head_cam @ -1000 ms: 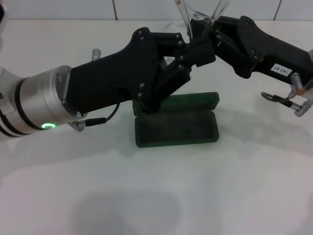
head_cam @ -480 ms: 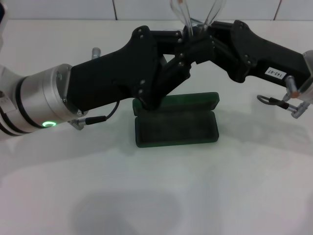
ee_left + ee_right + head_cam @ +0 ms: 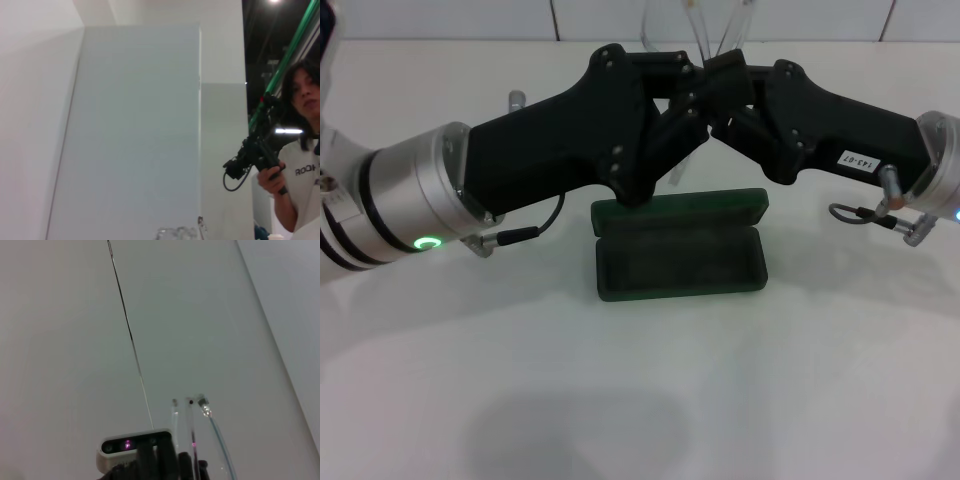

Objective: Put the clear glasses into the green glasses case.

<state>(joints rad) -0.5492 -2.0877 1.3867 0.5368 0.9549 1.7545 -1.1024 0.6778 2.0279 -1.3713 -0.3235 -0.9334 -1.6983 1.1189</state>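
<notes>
Left gripper: meeting the right gripper above the case; finger state cannot be told.
Clear glasses: sticking up between both grippers.
Green glasses case: lying open on the table.

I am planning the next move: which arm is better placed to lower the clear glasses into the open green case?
Hard to say. Both grippers meet at the clear glasses above the open green glasses case: the right gripper sits behind its right end; the left gripper reaches across the case's left end. The grip itself is unclear.
</notes>
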